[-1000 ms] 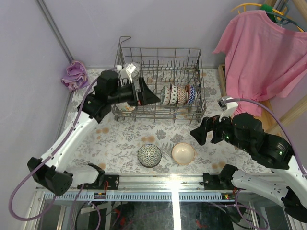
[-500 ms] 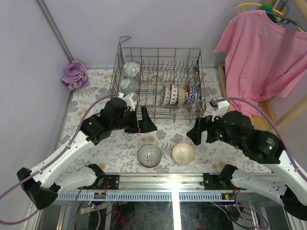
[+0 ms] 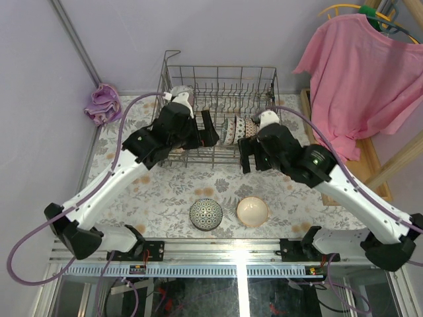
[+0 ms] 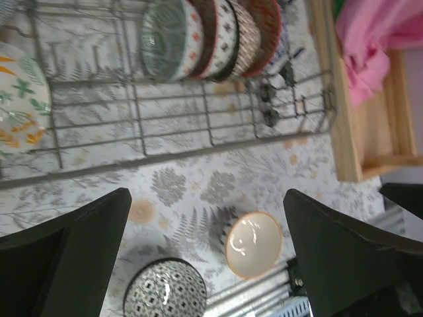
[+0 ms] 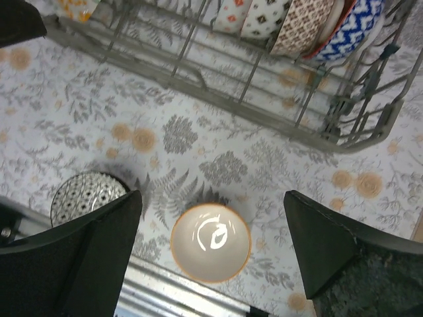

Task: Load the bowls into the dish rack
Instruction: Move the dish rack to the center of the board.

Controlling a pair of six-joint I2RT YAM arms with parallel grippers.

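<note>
The right hand (image 5: 212, 198), fingers wide apart and empty like the left hand (image 4: 207, 198), should descend straight, one finger inside the rim of the cream bowl (image 5: 210, 242)

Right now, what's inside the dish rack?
A row of bowls stands on edge in the dish rack's right half; a floral bowl sits at its left. The left arm and right arm cover part of the rack from above, so anything under them is hidden.

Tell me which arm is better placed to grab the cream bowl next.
Right, likely. Its wrist view shows the cream bowl centred ahead of its open hand; the left hand is farther off, at the rack.
</note>
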